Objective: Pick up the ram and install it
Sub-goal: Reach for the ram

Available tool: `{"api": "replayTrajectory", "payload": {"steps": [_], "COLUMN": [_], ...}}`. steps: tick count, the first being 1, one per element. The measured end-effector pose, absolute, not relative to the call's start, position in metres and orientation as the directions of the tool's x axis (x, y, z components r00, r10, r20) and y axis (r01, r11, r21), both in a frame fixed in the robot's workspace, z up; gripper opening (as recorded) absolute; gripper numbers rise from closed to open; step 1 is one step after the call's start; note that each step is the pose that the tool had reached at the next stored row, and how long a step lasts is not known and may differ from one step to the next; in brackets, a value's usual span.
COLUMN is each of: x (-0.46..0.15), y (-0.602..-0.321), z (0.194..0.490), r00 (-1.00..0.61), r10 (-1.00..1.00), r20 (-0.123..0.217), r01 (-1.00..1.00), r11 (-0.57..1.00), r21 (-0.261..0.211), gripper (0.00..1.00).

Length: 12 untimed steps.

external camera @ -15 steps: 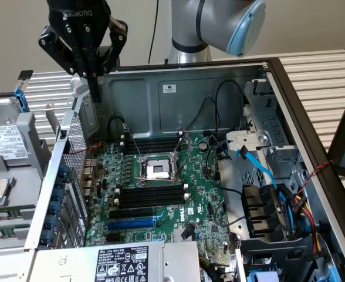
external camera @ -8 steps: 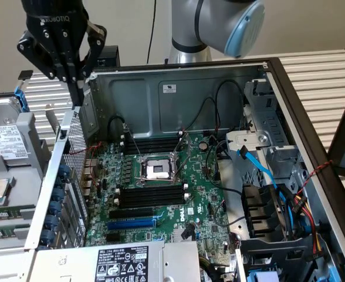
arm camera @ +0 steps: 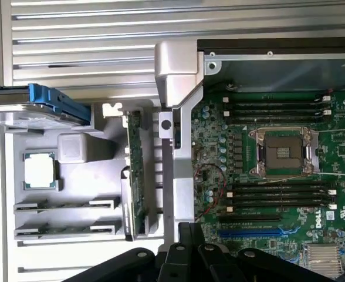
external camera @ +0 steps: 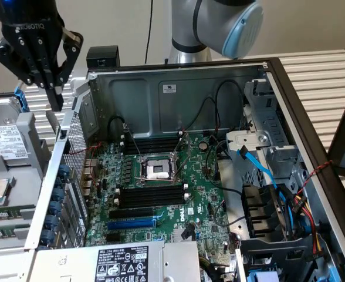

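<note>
Wrist view: ram (arm camera: 136, 176) on edge in tray (arm camera: 96, 176), near gripper (arm camera: 187, 234).

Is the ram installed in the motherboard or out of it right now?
Out. The ram stands on edge in the grey tray beside the case, and the black memory slots look empty.

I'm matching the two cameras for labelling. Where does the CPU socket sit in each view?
Exterior view: the CPU socket sits near the picture's middle, between two banks of black memory slots.
Wrist view: the CPU socket lies between the same two banks.
Shared landmark: the blue slot past one bank.
</note>
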<state>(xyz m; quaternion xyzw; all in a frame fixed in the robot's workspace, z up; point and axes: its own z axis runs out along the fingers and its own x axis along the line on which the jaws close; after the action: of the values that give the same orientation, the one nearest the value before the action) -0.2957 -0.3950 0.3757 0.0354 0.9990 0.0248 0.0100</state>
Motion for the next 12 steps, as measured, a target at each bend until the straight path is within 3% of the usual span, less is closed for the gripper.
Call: {"api": "replayTrajectory", "payload": {"steps": [12], "x": [-0.35], "y": [-0.393], "z": [0.368], "r00": [-0.997], "r10": [0.071], "r20": [-0.018], "r01": [0.07], "r11": [0.996], "r21": [0.05], "gripper": [0.11]}}
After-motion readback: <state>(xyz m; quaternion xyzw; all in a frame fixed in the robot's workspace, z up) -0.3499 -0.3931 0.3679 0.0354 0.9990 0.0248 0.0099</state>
